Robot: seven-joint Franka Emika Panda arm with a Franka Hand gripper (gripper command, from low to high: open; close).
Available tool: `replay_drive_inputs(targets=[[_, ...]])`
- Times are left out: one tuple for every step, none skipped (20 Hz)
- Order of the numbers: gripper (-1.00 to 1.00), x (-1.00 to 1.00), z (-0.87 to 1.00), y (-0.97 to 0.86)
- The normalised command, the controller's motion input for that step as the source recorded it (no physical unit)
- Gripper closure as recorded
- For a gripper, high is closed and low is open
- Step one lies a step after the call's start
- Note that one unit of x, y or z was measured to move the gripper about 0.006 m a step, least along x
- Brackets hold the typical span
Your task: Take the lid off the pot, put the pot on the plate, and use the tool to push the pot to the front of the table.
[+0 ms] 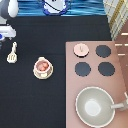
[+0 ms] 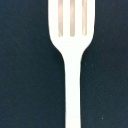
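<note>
Gripper [image 1: 5, 34] at exterior view's left edge above tool [image 1: 12, 52], grip state unclear, pot [image 1: 43, 66] on plate [image 1: 36, 74], lid [image 1: 80, 48] on stove [image 1: 120, 70]

White rounded arm links, dark joints, a blue-blocked claw [image 1: 4, 34] at the exterior view's left edge.

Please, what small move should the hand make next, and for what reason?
Probably the hand should come straight down toward the tool. The lid already lies on the stove, and the pot sits on the plate, so only the push remains. The hand is above the tool at the exterior view's left edge, and the wrist view shows its slotted head right below.
</note>
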Motion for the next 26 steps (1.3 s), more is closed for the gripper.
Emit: replay_drive_inputs(targets=[[-1.0, 0.21, -0.55, 0.17], [-1.0, 0.22, -0.58, 0.18], [-1.0, 0.1, -0.7, 0.09], [-1.0, 0.03, -0.75, 0.05], [-1.0, 0.03, -0.71, 0.07], [-1.0, 0.0, -0.71, 0.1], [-1.0, 0.0, -0.65, 0.19], [-1.0, 0.0, -0.64, 0.21], [-1.0, -0.09, -0.64, 0.18], [-1.0, -0.2, -0.62, 0.16], [-1.0, -0.31, -0.55, 0.07], [-1.0, -0.49, -0.54, 0.0], [-1.0, -0.6, -0.5, 0.0], [-1.0, -0.64, -0.43, 0.0], [-1.0, -0.67, -0.34, 0.0], [-1.0, -0.71, -0.23, 0.0], [1.0, -0.73, -0.16, 0.0], [1.0, -0.71, -0.08, -0.03], [1.0, -0.67, -0.06, -0.05], [1.0, -0.7, -0.09, -0.07], [1.0, -0.71, -0.11, -0.08], [1.0, -0.73, -0.13, -0.09], [1.0, -0.75, -0.15, -0.08], [1.0, -0.8, -0.18, -0.08], [1.0, -0.76, -0.16, -0.08], [1.0, -0.7, -0.1, -0.08]])
